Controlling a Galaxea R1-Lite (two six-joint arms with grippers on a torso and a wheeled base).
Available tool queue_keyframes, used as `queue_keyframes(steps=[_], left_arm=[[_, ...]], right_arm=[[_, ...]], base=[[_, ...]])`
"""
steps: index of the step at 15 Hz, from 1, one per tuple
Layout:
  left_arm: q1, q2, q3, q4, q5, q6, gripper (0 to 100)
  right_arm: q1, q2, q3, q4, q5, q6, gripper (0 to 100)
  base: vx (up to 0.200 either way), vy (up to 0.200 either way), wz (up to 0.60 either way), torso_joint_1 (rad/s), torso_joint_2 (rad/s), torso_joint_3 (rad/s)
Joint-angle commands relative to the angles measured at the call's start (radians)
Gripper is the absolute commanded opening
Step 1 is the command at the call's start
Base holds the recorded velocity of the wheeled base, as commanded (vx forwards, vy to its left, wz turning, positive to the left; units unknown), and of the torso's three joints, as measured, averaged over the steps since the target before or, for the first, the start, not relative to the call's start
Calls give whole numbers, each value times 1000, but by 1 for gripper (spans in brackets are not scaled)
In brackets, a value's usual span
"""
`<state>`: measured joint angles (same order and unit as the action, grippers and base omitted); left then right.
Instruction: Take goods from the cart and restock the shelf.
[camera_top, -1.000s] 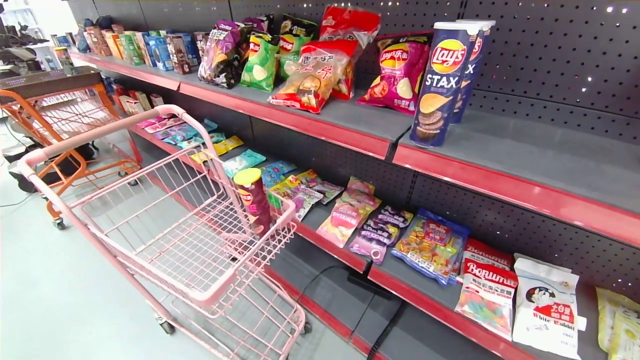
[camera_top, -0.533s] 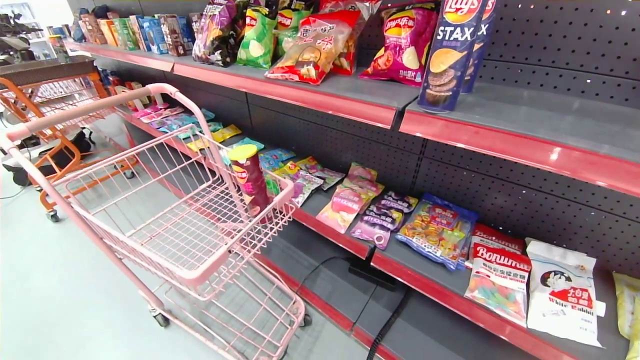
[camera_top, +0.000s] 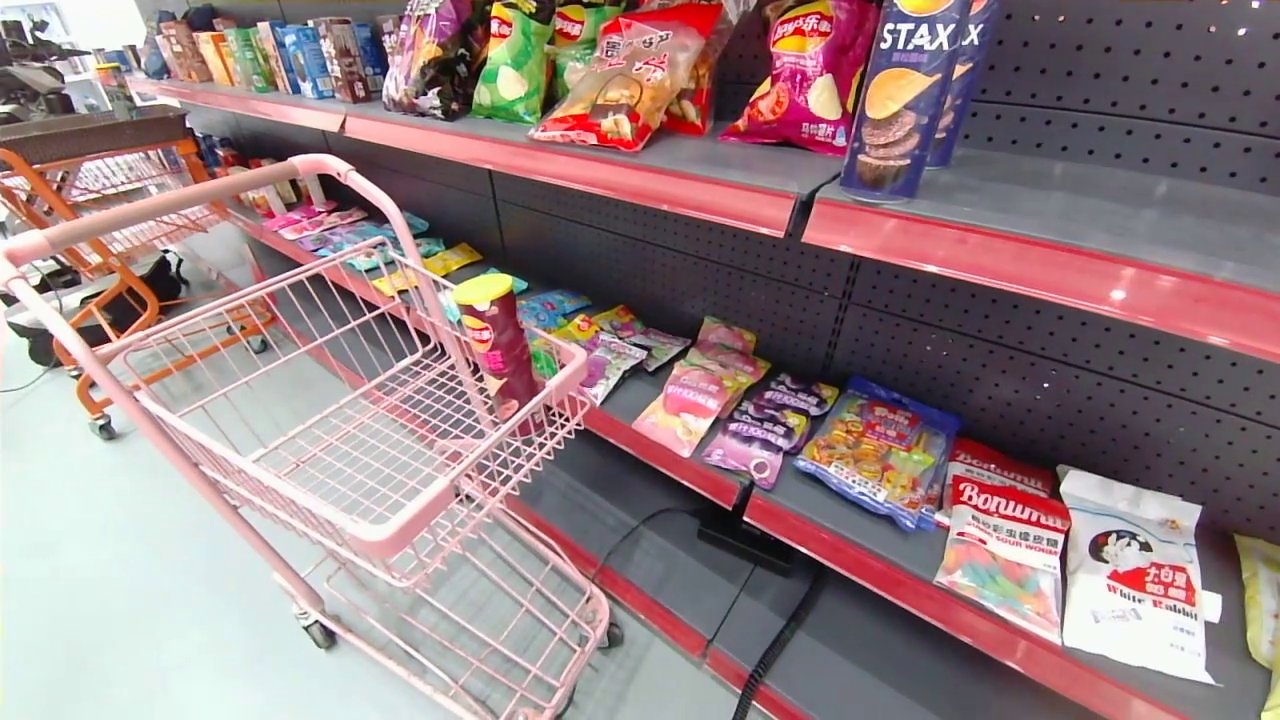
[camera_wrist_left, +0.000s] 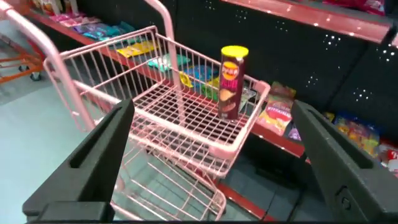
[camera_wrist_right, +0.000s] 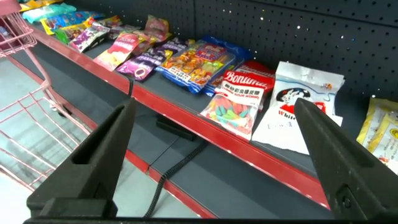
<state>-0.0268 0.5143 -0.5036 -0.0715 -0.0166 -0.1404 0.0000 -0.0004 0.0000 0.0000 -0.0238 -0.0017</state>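
Note:
A pink cart (camera_top: 190, 200) stands on the floor in front of the shelf. In its corner nearest the shelf stands one maroon chip can (camera_top: 497, 345) with a yellow lid. The upper shelf (camera_top: 1050, 215) holds chip bags (camera_top: 620, 80) and two tall blue cans (camera_top: 900, 90), with bare grey board to their right. Candy bags (camera_top: 880, 450) lie along the lower shelf (camera_top: 800, 500). My left gripper (camera_wrist_left: 211, 168) hangs open above and in front of the cart (camera_wrist_left: 180, 112), well short of the can (camera_wrist_left: 231, 81). My right gripper (camera_wrist_right: 211, 168) is open, off the lower shelf's red edge (camera_wrist_right: 205, 124).
An orange cart (camera_top: 100, 200) stands behind the pink one at the far left. A black coiled cable (camera_top: 770, 650) runs over the bottom board under the lower shelf. Open floor (camera_top: 120, 580) lies to the left of the pink cart.
The whole head picture has shifted upward, so the camera has tilted down. The cart, the can and the shelf goods have not moved themselves.

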Motion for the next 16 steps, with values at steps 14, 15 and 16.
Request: queue_keyframes(steps=[14,15,16], left_arm=[[-18,1276,-317,-623,-333,117,100],[-15,1290,-340,-623,-330,117,100],[-10,1311,-383,-616,-330,117,100]], right_arm=[[0,0,0,0,-1,0,100],[0,0,0,0,-1,0,100],[0,0,0,0,-1,0,100]], base=[[0,0,0,0,0,0],[0,0,0,0,0,0],[0,0,0,0,0,0]])
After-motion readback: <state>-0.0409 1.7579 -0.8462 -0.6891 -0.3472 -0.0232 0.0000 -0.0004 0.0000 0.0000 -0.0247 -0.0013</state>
